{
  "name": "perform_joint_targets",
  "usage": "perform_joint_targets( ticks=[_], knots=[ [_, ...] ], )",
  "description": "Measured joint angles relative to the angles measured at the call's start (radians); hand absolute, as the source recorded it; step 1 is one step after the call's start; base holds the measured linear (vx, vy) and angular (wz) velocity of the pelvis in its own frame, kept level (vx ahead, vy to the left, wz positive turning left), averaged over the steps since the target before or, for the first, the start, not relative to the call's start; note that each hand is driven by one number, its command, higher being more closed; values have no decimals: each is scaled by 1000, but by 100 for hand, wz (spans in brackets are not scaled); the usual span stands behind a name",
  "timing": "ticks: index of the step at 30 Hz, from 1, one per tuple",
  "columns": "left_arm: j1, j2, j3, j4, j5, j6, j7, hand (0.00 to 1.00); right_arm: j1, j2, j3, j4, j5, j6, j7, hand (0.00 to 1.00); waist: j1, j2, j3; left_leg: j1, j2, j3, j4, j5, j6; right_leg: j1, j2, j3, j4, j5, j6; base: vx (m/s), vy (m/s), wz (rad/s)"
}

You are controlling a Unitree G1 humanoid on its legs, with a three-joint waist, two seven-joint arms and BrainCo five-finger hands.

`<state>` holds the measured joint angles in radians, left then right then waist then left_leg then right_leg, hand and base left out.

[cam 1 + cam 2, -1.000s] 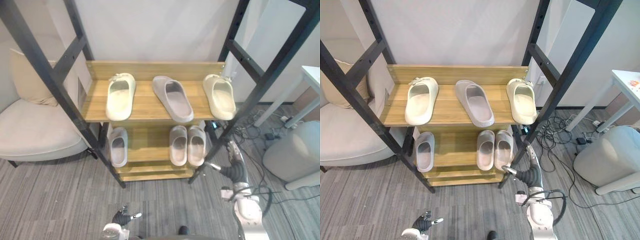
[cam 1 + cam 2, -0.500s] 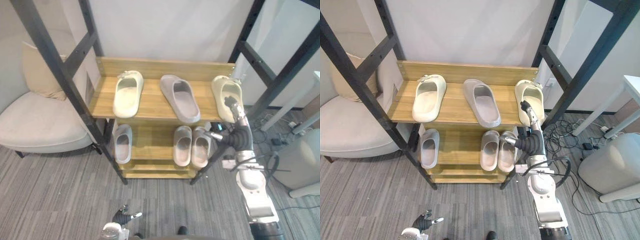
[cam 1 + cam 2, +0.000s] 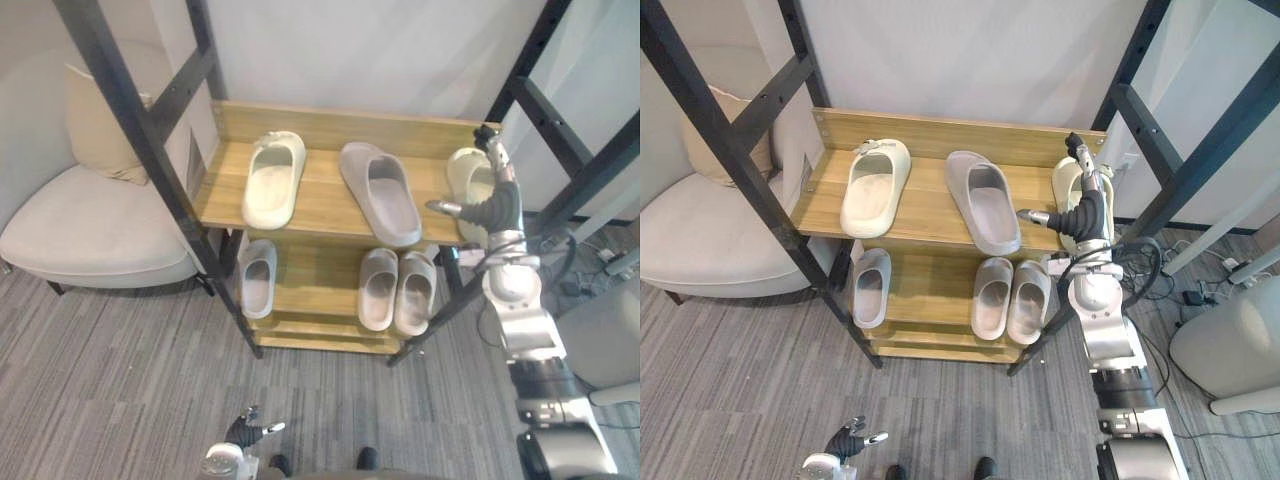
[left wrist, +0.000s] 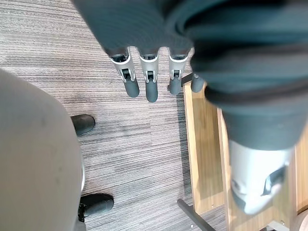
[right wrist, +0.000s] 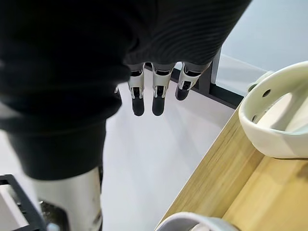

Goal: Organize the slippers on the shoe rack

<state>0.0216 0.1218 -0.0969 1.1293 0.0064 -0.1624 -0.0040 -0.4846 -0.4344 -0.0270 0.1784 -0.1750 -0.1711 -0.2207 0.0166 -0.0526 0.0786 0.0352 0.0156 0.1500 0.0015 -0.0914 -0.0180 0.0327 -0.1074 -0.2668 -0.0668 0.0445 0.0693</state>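
The wooden shoe rack (image 3: 320,196) holds three slippers on its top shelf: a cream slipper (image 3: 273,180) on the left, a grey slipper (image 3: 381,192) in the middle, and a cream slipper (image 3: 467,172) at the right end. On the lower shelf lie a single grey slipper (image 3: 258,277) and a grey pair (image 3: 396,290). My right hand (image 3: 499,203) is raised at the top shelf's right end, over the right cream slipper (image 5: 276,113), open with straight fingers (image 5: 153,96) and holding nothing. My left hand (image 3: 246,432) hangs low near the floor, open.
Black slanted frame bars (image 3: 150,150) flank the rack on both sides. A beige armchair (image 3: 90,235) with a cushion stands to the left. A grey pouf (image 3: 1238,342) and loose cables (image 3: 1200,292) lie on the floor to the right.
My right hand has risen from beside the lower shelf up to the right cream slipper on the top shelf. The camera has shifted; the slippers have not moved.
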Motion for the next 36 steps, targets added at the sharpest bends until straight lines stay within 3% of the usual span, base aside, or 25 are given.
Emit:
perform_joint_targets(
  ticks=[10,18,31,32,36],
  knots=[
    [0,1,-1,-17,-10,0,3,0,-227,-7,28,269,22,37,-32,0,21,-1,5,-19,-4,0,-4,5,3,-21,-4,0,1,1,-1,0,0,0],
    [-2,5,1,-60,-41,-4,21,0,-391,-5,83,430,25,52,-26,0,44,-7,57,-35,-10,-15,-33,31,5,-44,-9,-12,6,3,-4,-6,-12,6],
    [-14,18,1,-88,-96,-8,23,0,-531,1,151,565,38,67,24,0,53,-16,123,-61,-11,-25,-33,32,7,-63,-14,-21,7,12,-11,7,-6,3],
    [-14,22,0,-95,-105,-8,24,0,-544,1,151,571,38,67,27,100,53,-22,131,-61,-10,-23,-33,32,7,-64,-14,-21,7,12,-11,0,0,0],
    [-17,25,-1,-97,-110,-9,31,0,-573,0,166,606,38,70,37,100,55,-25,140,-62,-9,-23,-32,32,7,-66,-14,-20,7,12,-11,0,0,0]
  ],
)
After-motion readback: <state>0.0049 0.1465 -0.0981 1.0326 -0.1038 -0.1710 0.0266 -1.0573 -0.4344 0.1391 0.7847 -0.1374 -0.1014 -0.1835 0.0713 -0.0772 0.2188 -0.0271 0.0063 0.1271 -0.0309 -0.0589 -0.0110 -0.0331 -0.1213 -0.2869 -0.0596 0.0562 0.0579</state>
